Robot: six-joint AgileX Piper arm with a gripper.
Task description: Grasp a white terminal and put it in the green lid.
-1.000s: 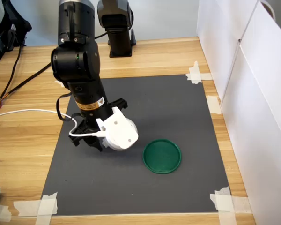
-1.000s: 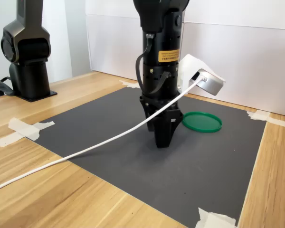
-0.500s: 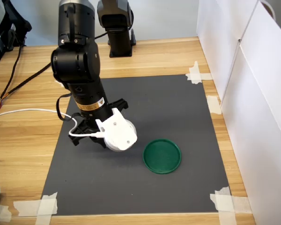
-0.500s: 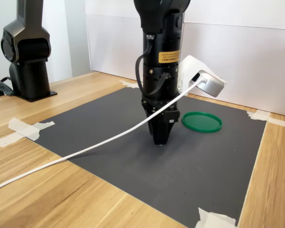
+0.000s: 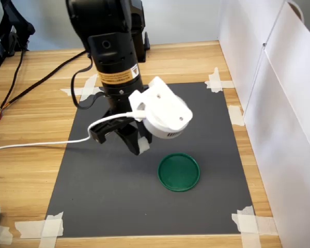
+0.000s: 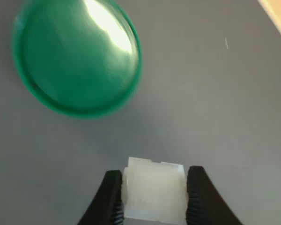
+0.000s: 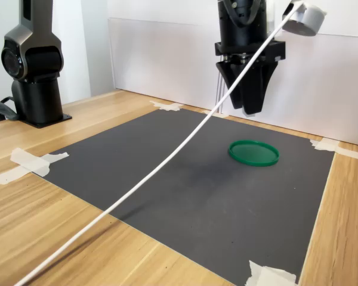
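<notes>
White plastic fills the pincer: in the wrist view the gripper (image 6: 154, 199) is clenched on the white terminal (image 6: 154, 194), one black finger (image 6: 108, 199) on each side. Beyond it, toward 11 o'clock, the green lid (image 6: 77, 56) lies flat on the grey mat (image 6: 215, 108). In the second exterior view the arm (image 7: 244, 36) hangs upright, fingers down, high above the mat.

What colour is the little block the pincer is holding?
White: the terminal shows best in the wrist view, pinched in the black pincer.
</notes>
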